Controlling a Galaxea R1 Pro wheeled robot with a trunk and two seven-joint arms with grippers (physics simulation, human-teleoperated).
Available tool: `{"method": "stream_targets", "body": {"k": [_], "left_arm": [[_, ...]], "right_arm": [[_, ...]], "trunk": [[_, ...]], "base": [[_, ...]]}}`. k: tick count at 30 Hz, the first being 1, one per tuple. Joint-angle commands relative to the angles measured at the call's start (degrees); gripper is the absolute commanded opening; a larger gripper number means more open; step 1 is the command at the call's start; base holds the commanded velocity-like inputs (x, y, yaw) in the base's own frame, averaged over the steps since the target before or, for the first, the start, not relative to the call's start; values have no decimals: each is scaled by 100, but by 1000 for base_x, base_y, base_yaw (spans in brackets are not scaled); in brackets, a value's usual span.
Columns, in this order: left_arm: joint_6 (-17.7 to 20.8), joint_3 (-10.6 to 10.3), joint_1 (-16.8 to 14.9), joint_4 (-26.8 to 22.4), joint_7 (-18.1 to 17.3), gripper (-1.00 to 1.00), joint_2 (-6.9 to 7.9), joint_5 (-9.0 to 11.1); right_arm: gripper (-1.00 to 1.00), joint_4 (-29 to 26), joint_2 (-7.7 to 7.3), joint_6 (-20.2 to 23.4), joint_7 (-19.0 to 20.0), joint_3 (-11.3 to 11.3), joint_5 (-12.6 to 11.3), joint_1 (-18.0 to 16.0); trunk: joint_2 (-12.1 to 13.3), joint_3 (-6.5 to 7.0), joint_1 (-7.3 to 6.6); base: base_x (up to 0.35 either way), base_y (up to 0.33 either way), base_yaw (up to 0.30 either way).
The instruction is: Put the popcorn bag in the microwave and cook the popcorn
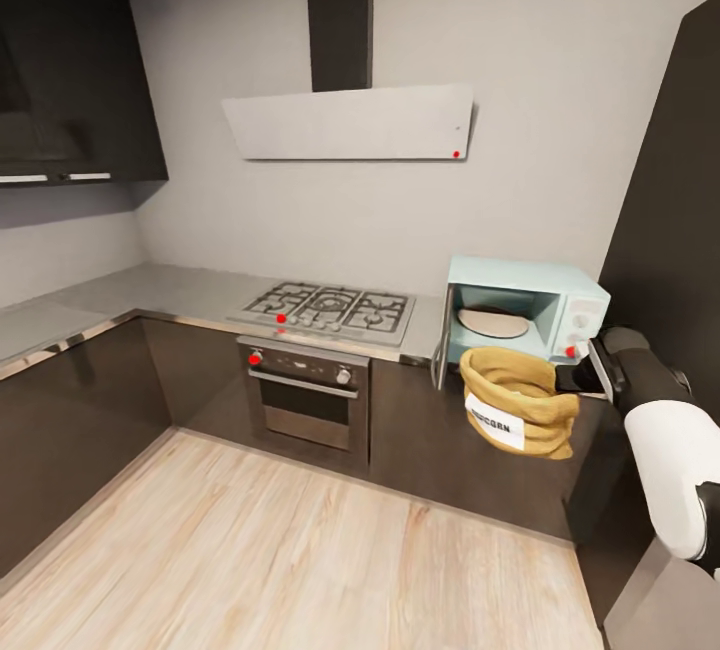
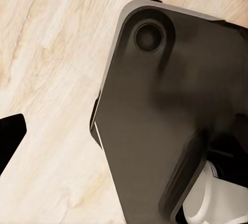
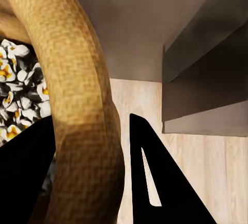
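Even, bright, soft rendered light; wrist views slightly blurred.

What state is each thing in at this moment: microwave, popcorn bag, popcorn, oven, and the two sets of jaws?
microwave: door swung open, cavity holds just its turntable plate.
popcorn bag: held in the air in front of the microwave, mouth open, label facing out.
popcorn: popped white pieces inside the bag.
oven: door closed.
right gripper: jaws shut on the bag's rolled rim.
left gripper: one dark finger over the wood floor; jaws' state unclear.
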Motion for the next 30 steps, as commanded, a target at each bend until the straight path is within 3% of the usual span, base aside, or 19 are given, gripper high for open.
{"method": "stream_targets", "body": {"k": [1,18,30], "left_arm": [[-8,3,2,-12,18,100,-3,24],[-8,-8,2,-12,10,100,4,24],[-13,-8,2,-12,1,100,7,21]], "right_arm": [[-100,-6,6,17,49,-17,57,-4],[-100,-9,63,17,42,-24,57,-4],[-100,-15,114,17,88,-42,0,-4]], "trunk": [[-7,-8,2],[-7,-8,2],[-7,-8,2]], "base": [[27,-37,0],[157,-225,0],[254,-117,0]]}}
